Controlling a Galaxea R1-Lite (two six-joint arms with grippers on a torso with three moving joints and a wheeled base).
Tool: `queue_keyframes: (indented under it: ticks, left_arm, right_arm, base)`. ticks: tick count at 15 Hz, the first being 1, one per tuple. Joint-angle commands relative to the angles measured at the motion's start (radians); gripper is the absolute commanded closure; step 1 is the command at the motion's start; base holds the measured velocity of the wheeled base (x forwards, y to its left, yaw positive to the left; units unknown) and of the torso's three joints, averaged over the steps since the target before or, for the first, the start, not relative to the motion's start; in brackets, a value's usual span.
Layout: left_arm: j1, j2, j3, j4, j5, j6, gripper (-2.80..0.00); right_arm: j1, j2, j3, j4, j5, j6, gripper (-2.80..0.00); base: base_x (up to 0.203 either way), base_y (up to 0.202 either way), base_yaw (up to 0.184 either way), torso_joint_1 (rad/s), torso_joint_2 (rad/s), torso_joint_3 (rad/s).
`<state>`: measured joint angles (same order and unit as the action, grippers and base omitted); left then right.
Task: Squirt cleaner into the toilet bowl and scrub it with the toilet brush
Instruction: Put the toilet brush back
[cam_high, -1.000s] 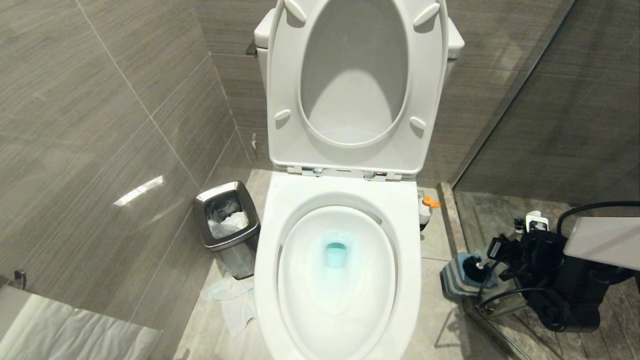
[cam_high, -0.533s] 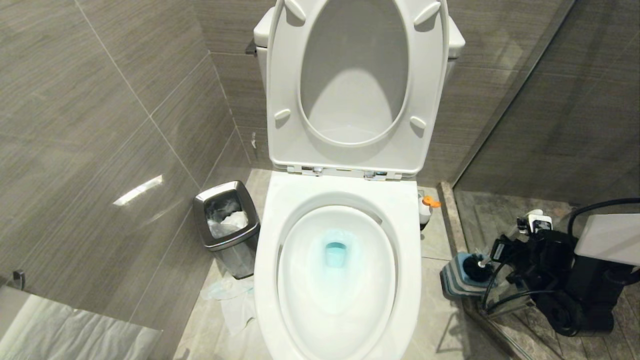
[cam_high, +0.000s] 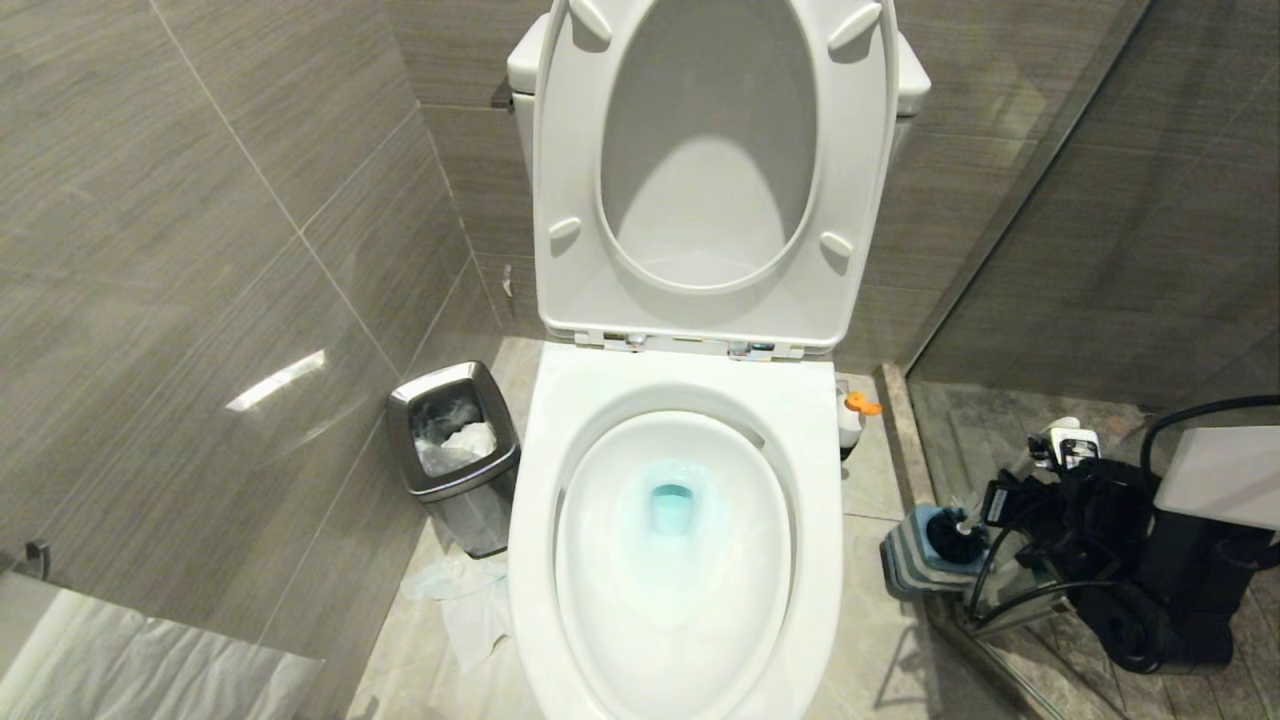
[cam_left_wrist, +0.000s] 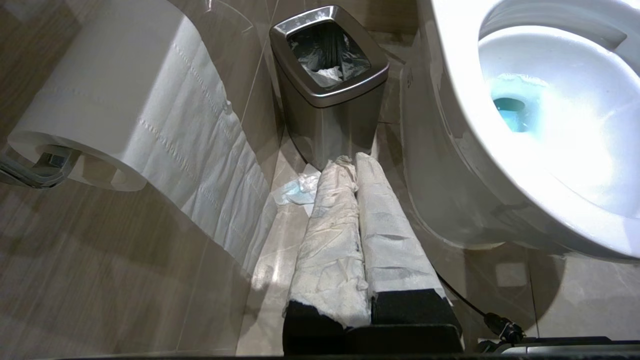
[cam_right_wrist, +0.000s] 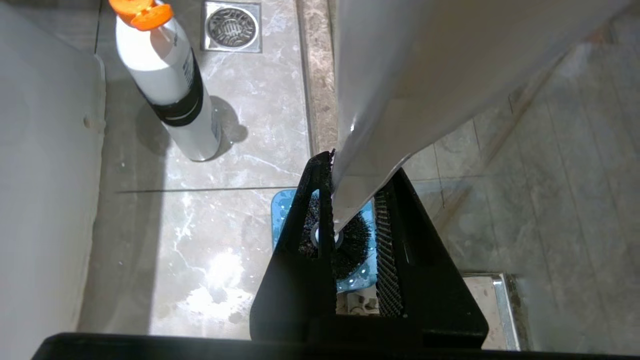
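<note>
The large glossy white ceramic toilet bowl (cam_high: 680, 560) is seen with its seat and lid raised, and teal-blue liquid is pooled at the bottom of the oval basin. The small white plastic cleaner bottle with the orange nozzle cap (cam_right_wrist: 167, 85) is stood upright on the marble floor tiles (cam_right_wrist: 240, 125), just beside the toilet's right flank. Further to the right, the blue-and-grey square brush holder (cam_high: 915, 560) is set on the floor, and the round black bristle head (cam_high: 950, 540) of the long slim whitish toilet brush (cam_right_wrist: 395, 100) is seen in or just over it. The brush handle is pinched between the black fingers of the right hand (cam_right_wrist: 355, 220), directly above the holder. The left hand (cam_left_wrist: 357, 220), its fingers wrapped in white paper, is pressed together and held low beside the toilet, near the small steel bin (cam_left_wrist: 330, 75) and a white paper roll (cam_left_wrist: 115, 95).
</note>
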<state>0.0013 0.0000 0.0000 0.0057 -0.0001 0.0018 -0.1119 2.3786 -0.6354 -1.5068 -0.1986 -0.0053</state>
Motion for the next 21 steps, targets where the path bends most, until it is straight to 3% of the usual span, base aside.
queue_keyframes:
  ticks: [1,2,3,10,19,21]
  left_arm:
    - [0.000,0.000,0.000,0.000,0.000,0.000,0.00]
    - [0.000,0.000,0.000,0.000,0.000,0.000,0.00]
    - [0.000,0.000,0.000,0.000,0.000,0.000,0.00]
    - [0.000,0.000,0.000,0.000,0.000,0.000,0.00]
    - [0.000,0.000,0.000,0.000,0.000,0.000,0.00]
    - [0.000,0.000,0.000,0.000,0.000,0.000,0.00]
  right_arm:
    - [0.000,-0.007,0.006,-0.018,0.002,-0.004,0.00]
    - [0.000,-0.007,0.005,-0.023,0.007,-0.004,0.00]
    - [0.000,-0.007,0.006,-0.023,0.015,-0.004,-2.80]
    - [-0.002,-0.063,0.056,-0.023,0.026,0.001,-2.80]
    - [-0.002,-0.282,0.394,-0.023,0.065,0.014,-2.80]
    - [0.001,-0.356,0.452,-0.023,0.069,0.091,-2.80]
  base:
    - [0.000,0.000,0.000,0.000,0.00,0.000]
    - [0.000,0.000,0.000,0.000,0.00,0.000]
    - [0.000,0.000,0.000,0.000,0.00,0.000]
    - [0.000,0.000,0.000,0.000,0.00,0.000]
    - [0.000,0.000,0.000,0.000,0.00,0.000]
    - [0.000,0.000,0.000,0.000,0.00,0.000]
